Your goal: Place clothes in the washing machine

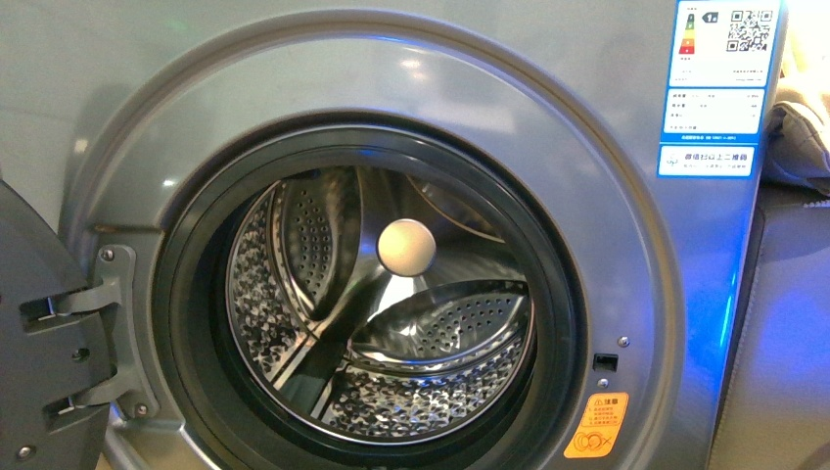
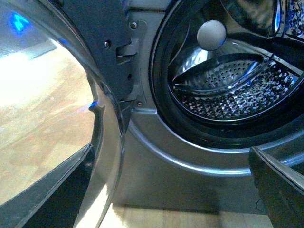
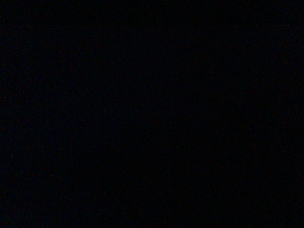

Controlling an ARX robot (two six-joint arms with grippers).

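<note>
**Mia:** What does the front view show that the others do not?

**Ben:** The washing machine (image 1: 626, 245) right in front. It has a blue-white label (image 1: 719, 78) with a square code and an orange sticker (image 1: 597, 426). There is a bit of grey cloth (image 1: 798, 137) at the right. The words are too small to read.

**Mia:** And the left wrist view?

**Ben:** The open door (image 2: 95, 28) up close, the wood floor (image 2: 38, 109) and the left gripper (image 2: 170, 146). Its fingers (image 2: 280, 185) are spread wide and hold nothing.

**Mia:** The right wrist view?

**Ben:** It is dark. I cannot tell how the right gripper's fingers are.

**Mia:** Where are the clothes?

**Ben:** I cannot tell. I see the shiny drum (image 1: 431, 392) with little holes inside the black ring (image 1: 186, 294).
</note>
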